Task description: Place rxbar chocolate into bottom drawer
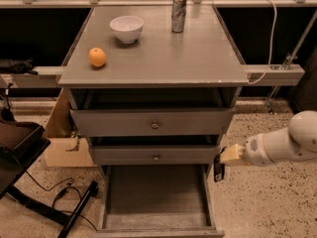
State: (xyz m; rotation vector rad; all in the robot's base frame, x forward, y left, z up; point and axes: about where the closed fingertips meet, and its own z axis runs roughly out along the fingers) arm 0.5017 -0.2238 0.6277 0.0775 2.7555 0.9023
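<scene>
small flat black rxbar chocolate [218, 169] is pinched upright in the gripper [223, 158], just outside the right wall of the open grey bottom drawer [156, 195]

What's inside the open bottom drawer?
The bottom drawer shows only bare grey floor; its back is hidden under the middle drawer. The gripper holds the rxbar chocolate beside it.

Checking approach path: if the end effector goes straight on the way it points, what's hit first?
The end effector, right of the cabinet holding the rxbar chocolate, points image-left. Likely first contact: the right end of the middle drawer. Depth is unclear; it may pass in front, above the bottom drawer.
</scene>
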